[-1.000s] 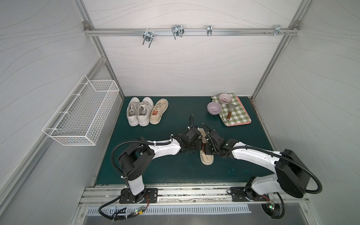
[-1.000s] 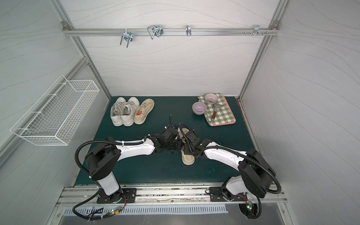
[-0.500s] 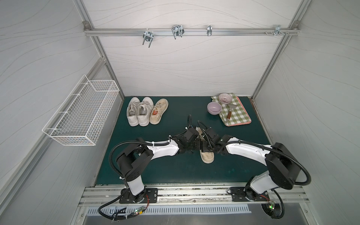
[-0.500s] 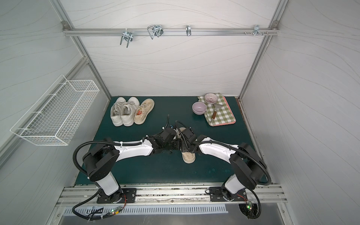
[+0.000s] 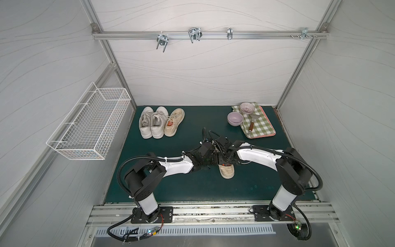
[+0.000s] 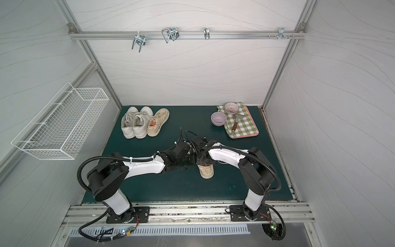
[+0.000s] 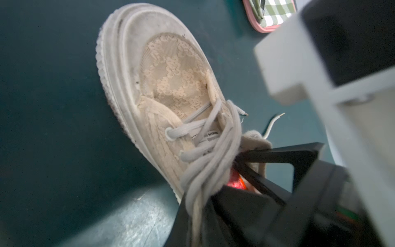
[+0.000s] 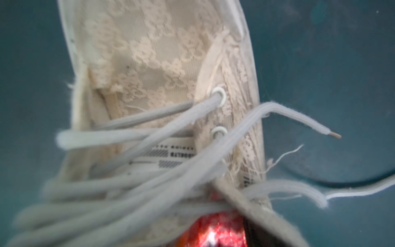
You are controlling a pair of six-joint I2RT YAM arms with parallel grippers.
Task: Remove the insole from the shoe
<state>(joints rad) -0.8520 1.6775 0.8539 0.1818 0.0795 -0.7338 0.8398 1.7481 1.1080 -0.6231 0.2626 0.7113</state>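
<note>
Nearest us on the green desk (image 5: 171,188) we see the beige shoe (image 5: 227,172), its red insole (image 8: 213,233) lying inside the opening, the left hand (image 5: 215,163) closed at the laced edge, the right hand (image 5: 224,159) just beside it, open or closed we cannot tell, and a row of sneakers (image 5: 157,124) beyond.

Tangled laces (image 7: 205,154) and the right gripper (image 5: 224,162) fill the shoe's (image 5: 227,172) mouth; mat (image 5: 213,188) around its toe lies bare.

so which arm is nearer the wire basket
Left. The left arm reaches from the basket side of the mat to the shoe. The right arm comes in from the opposite side, beyond the shoe.
</note>
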